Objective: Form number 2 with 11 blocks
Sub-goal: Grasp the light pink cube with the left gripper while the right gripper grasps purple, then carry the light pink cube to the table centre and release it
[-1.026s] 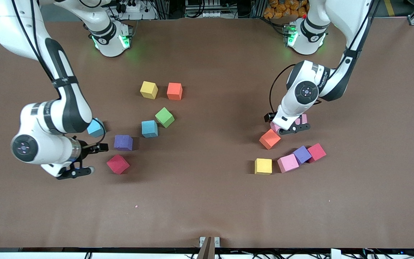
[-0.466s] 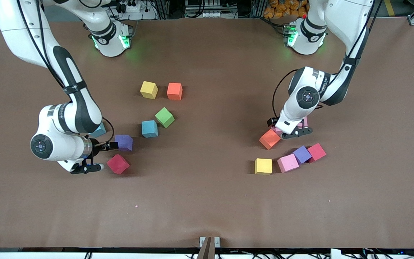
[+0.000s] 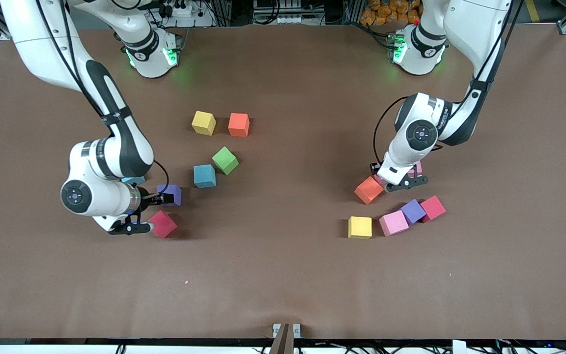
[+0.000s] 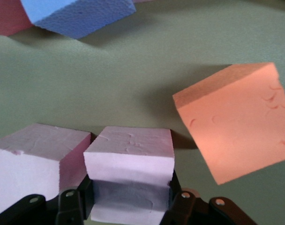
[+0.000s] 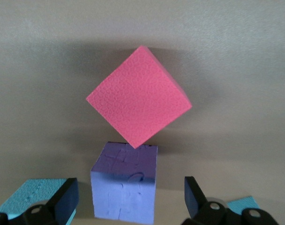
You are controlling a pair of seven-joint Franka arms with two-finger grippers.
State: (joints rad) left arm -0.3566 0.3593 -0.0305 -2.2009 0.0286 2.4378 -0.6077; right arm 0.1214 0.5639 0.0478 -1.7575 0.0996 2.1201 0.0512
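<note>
Left tool (image 4: 128, 206) pinches a pink block (image 4: 129, 159); right tool (image 5: 131, 199) spread, seemingly around purple block (image 5: 125, 183)

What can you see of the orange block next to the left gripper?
The orange block is a matte foam cube with a few small dents and creases on one face. It sits flat on the brown table, turned diagonal to the table's edges, toward the left arm's end. It lies farther from the front camera than the yellow block. The left gripper is right beside it, fingers shut on the gripped pink block. One corner comes very close to that block; contact cannot be told.
</note>
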